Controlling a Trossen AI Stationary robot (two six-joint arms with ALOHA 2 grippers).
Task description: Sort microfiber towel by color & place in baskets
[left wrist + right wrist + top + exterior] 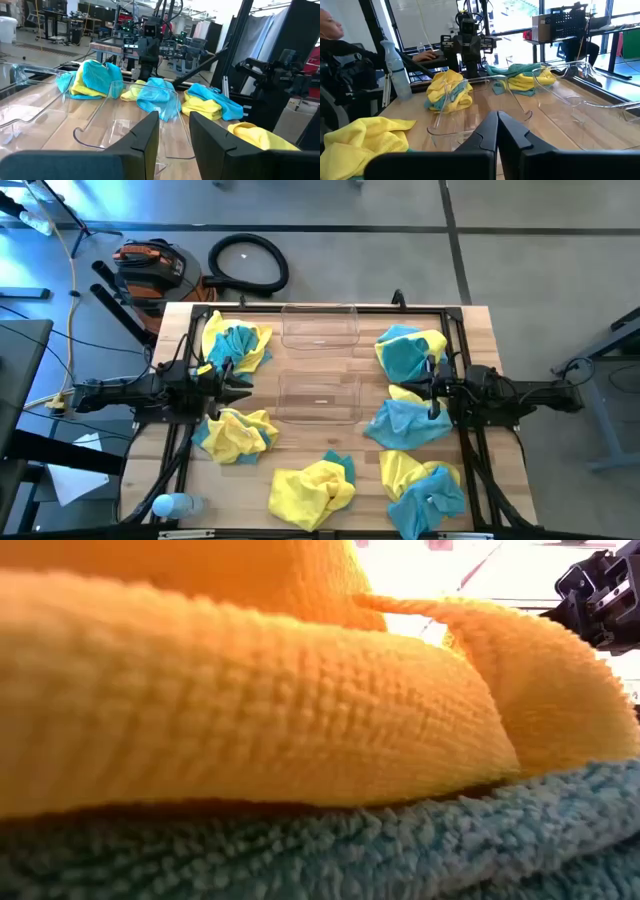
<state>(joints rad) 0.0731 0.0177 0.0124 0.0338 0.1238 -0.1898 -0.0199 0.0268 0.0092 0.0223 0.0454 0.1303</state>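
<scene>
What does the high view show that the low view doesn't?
Only the high view shows both clear baskets in the table's middle with no towels in them, the mixed yellow and turquoise towel piles around them, the left tool by the table's left side, the right tool by its right side, a spray bottle at the near left corner, and a vacuum on the floor. Only the low view shows towel texture up close, filling the picture. Both show a yellow towel lying on a turquoise one.
</scene>
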